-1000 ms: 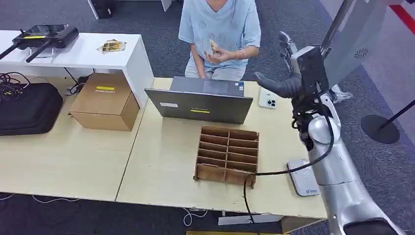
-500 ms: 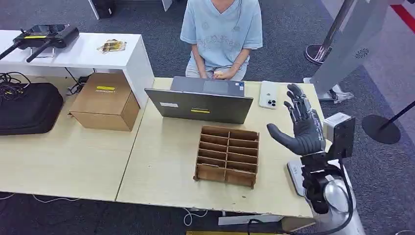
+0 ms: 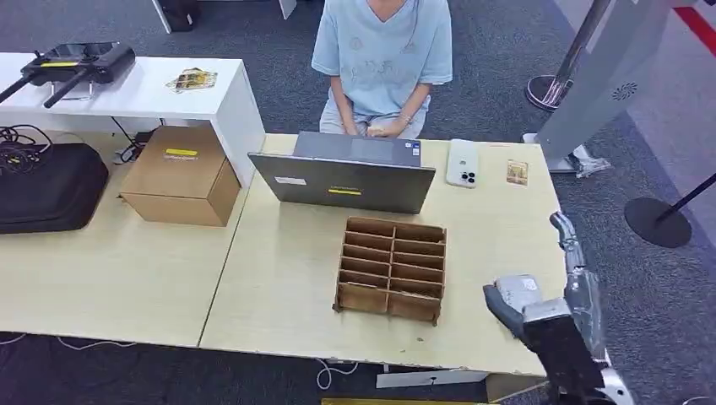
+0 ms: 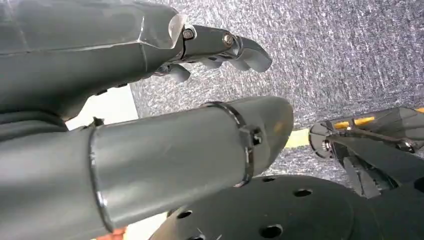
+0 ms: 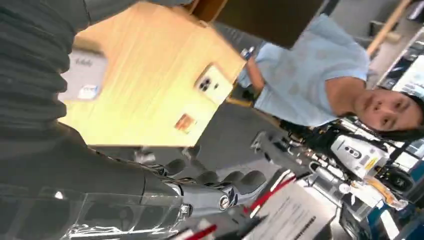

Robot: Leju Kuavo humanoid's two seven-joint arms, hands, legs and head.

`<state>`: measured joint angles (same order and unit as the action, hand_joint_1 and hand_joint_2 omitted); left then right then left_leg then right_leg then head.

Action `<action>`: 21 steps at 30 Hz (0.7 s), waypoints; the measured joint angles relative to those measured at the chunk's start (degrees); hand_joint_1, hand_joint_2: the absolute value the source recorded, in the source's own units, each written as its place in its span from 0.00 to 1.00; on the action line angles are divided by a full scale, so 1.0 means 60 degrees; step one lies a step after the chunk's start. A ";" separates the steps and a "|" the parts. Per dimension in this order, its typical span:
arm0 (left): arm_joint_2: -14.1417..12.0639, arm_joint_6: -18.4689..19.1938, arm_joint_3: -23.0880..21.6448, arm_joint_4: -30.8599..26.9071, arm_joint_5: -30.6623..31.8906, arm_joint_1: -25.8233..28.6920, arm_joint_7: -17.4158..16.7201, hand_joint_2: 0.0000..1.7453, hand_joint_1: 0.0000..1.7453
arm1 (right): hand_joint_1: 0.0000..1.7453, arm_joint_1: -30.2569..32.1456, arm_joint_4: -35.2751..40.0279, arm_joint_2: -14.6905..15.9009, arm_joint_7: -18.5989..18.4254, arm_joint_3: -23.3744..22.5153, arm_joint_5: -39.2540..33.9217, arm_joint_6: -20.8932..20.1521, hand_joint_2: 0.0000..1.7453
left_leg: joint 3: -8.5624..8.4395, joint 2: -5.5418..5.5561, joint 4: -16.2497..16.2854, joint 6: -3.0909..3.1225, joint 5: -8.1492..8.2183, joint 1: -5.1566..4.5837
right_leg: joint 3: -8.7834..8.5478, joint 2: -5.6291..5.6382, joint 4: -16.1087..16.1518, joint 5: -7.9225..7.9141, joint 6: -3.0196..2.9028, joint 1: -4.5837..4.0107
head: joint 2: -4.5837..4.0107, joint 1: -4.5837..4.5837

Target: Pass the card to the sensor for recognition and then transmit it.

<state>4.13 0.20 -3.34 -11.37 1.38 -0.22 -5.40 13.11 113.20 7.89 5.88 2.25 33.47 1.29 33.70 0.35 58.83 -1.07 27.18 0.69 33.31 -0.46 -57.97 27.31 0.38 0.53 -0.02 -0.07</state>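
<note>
At the tabletop's (image 3: 279, 287) near right corner, the robot's right hand (image 3: 553, 316) hangs empty, fingers (image 3: 567, 236) spread, beside the grey sensor (image 3: 517, 291); its label is too small to read. The left hand (image 4: 150, 100) holds nothing, fingers loosely extended. Beyond the wooden divider tray (image 3: 391, 268), the card (image 3: 517, 172) lies beside a white phone (image 3: 463, 163), before a seated person (image 3: 382, 59).

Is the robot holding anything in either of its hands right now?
No. The right hand is empty beside the table, and the left hand holds nothing. The small orange card lies on the light wooden table near the white phone.
</note>
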 joint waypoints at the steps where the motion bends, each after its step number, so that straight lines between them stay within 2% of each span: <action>1: 0.0000 0.0000 0.0000 0.0000 0.0047 -0.0001 -0.0011 0.00 0.00 | 0.00 0.0153 0.0124 0.0018 -0.0040 0.0047 0.0390 0.0036 1.00 | 0.0000 -0.0001 0.0000 0.0000 0.0001 0.0000 | 0.0000 0.0000 0.0000 0.0000 0.0000 0.0000 | 0.0000 0.0000; 8: 0.0000 -0.0044 0.0000 0.0000 0.0197 -0.0006 -0.0135 0.00 0.00 | 0.00 0.0733 0.0673 0.0120 -0.0543 0.0711 0.2094 0.0105 1.00 | -0.0006 -0.0010 -0.0002 -0.0003 0.0002 0.0000 | -0.0001 0.0008 -0.0002 0.0000 -0.0001 0.0000 | 0.0000 0.0000; 13: -0.0066 -0.0109 0.0000 0.0000 0.0568 -0.0008 -0.0171 0.00 0.00 | 0.00 0.0743 0.0721 0.0201 -0.1032 0.1494 0.2440 -0.0252 1.00 | -0.0009 -0.0014 -0.0003 -0.0004 0.0001 0.0000 | -0.0002 0.0011 -0.0006 0.0000 -0.0001 0.0000 | 0.0000 0.0000; 15: -0.0084 -0.0160 0.0000 0.0000 0.0634 -0.0010 -0.0168 0.00 0.00 | 0.00 0.0706 0.0695 0.0317 -0.1520 0.1862 0.2866 -0.0368 1.00 | -0.0009 -0.0014 -0.0004 -0.0004 0.0001 0.0000 | -0.0002 0.0011 -0.0007 0.0000 -0.0001 0.0000 | 0.0000 0.0000; 19: -0.0091 -0.0229 0.0000 0.0000 0.0689 -0.0015 -0.0241 0.00 0.00 | 0.00 0.0482 0.0571 0.0733 -0.3072 0.2514 0.5035 -0.0554 1.00 | -0.0009 -0.0014 -0.0004 -0.0004 0.0001 0.0000 | -0.0002 0.0012 -0.0007 0.0000 -0.0001 0.0000 | 0.0000 0.0000; 21: -0.0091 -0.0229 -0.0004 0.0000 0.0823 -0.0013 -0.0343 0.00 0.00 | 0.00 0.0355 0.0484 0.0940 -0.3572 0.2837 0.5819 -0.0503 1.00 | -0.0010 -0.0014 -0.0003 -0.0004 0.0001 -0.0001 | -0.0002 0.0012 -0.0007 0.0000 -0.0001 0.0001 | 0.0000 0.0000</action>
<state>3.58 -1.18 -3.37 -11.37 6.32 -0.30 -7.45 15.24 116.11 13.53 -15.56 19.27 68.39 -1.73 33.64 0.27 58.81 -1.09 27.19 0.68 33.30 -0.39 -58.02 27.31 0.38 0.53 -0.02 -0.07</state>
